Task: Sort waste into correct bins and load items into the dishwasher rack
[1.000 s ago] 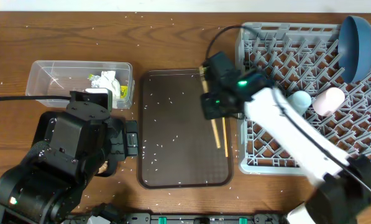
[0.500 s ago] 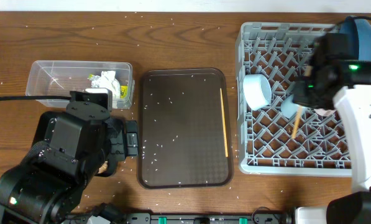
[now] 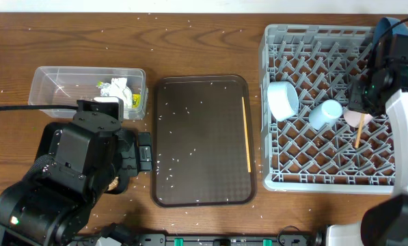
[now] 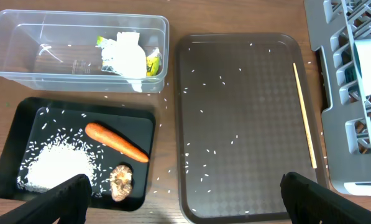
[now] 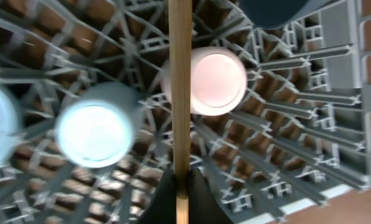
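My right gripper (image 3: 366,102) is shut on one wooden chopstick (image 3: 358,134) and holds it over the right side of the grey dishwasher rack (image 3: 327,183). In the right wrist view the chopstick (image 5: 180,93) crosses above the pink cup (image 5: 216,81), with the light blue cup (image 5: 98,132) to its left. Another light blue cup (image 3: 282,100) and the blue plate (image 3: 388,31) stand in the rack. A second chopstick (image 3: 247,133) lies on the brown tray (image 3: 190,191). My left gripper (image 4: 185,205) is open and empty above the black tray (image 4: 11,134), which holds the carrot (image 4: 117,142), rice (image 4: 51,168) and a brown lump (image 4: 121,182).
The clear tub (image 3: 53,85) at the left holds crumpled white paper (image 3: 115,87) and the yellow-green wrapper (image 3: 134,101). Rice grains are scattered over the brown tray and the wooden table (image 3: 190,41). My left arm (image 3: 74,178) covers the black tray in the overhead view.
My right gripper lifted one chopstick off the brown tray and carried it right, over the rack to beside the pink cup. The left arm has not moved.
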`<state>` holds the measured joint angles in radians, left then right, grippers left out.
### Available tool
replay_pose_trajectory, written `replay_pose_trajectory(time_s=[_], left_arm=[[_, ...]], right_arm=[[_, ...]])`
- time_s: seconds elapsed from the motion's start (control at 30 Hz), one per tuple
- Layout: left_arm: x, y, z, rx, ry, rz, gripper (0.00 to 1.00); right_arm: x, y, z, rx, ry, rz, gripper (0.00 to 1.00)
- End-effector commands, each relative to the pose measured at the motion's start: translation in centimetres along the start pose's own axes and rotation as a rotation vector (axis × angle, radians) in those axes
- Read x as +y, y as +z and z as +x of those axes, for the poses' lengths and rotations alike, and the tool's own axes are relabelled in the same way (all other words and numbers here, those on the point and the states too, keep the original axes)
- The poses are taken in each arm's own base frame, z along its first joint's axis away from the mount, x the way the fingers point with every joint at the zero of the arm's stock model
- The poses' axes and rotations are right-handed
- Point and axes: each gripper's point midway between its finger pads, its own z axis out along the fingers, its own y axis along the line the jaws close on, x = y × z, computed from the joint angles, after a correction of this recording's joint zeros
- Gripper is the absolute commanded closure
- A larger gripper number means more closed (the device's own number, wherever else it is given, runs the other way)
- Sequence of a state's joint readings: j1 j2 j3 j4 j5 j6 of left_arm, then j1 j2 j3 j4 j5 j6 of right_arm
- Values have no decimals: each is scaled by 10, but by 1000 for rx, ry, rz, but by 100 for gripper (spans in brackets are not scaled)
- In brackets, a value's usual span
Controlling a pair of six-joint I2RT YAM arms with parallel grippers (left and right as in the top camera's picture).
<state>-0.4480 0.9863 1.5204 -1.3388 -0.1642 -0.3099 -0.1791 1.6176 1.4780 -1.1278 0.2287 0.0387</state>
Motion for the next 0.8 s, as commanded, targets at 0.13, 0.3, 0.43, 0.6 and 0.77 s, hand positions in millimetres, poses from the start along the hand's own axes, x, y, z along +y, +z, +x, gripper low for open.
replay_pose_trajectory(time_s=[0.13, 0.3, 0.43, 0.6, 0.77], left_arm=[[2, -4, -3, -17, 4, -6, 2], [2, -4, -3, -17, 4, -7, 2], [2, -4, -3, -17, 4, -7, 2], [2, -4, -3, -17, 4, -7, 2], [2, -4, -3, -17, 4, -6, 2]], right_arm=[[-12, 25, 4, 81, -76, 99, 99], [-5, 40, 6, 118, -94, 91, 99], [9, 45, 4, 119, -157, 70, 72], [22, 33, -2, 79, -188, 59, 61], [89, -4, 7, 25, -270, -207, 61]])
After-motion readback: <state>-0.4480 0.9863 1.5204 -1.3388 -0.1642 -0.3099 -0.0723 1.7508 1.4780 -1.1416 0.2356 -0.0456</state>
